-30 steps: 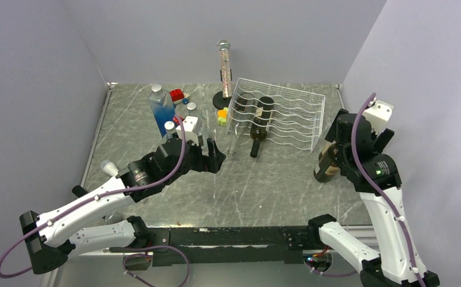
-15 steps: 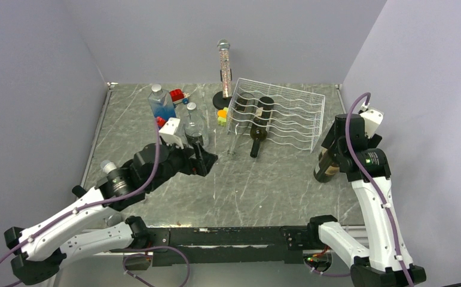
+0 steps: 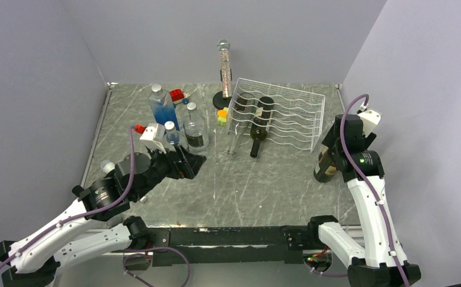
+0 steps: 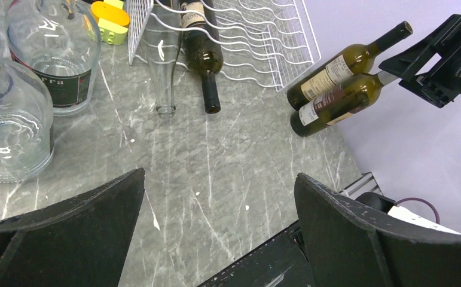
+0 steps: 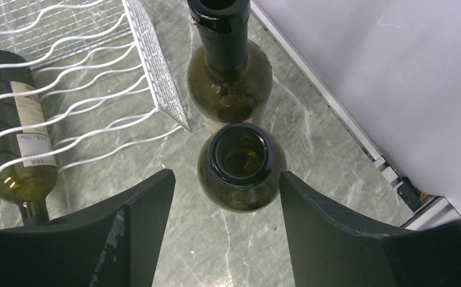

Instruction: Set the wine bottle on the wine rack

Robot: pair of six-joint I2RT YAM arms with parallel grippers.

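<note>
The white wire wine rack (image 3: 287, 116) stands at the back right. A dark wine bottle (image 3: 259, 124) lies in it with its neck pointing forward, and it also shows in the right wrist view (image 5: 12, 131). Two olive wine bottles stand upright by the rack's right front corner (image 3: 324, 166). From above, the nearer one (image 5: 240, 164) is open-mouthed and the farther one (image 5: 228, 72) is behind it. My right gripper (image 5: 226, 174) is open, straddling the nearer bottle's mouth from above. My left gripper (image 4: 219, 176) is open and empty over bare table at the left (image 3: 193, 162).
Left of the rack stand a blue-liquid bottle (image 3: 161, 107), a round clear bottle (image 3: 195, 128) and a small clear bottle (image 3: 170, 134). A clear bottle (image 4: 163, 66) lies at the rack's left end. A tall glitter tube (image 3: 224, 69) and small toy blocks (image 3: 222, 115) are behind. The right wall is close.
My left arm has risen and shifted a little left, uncovering the clear bottles. My right wrist has shifted slightly and now sits straighter over the two standing bottles.
</note>
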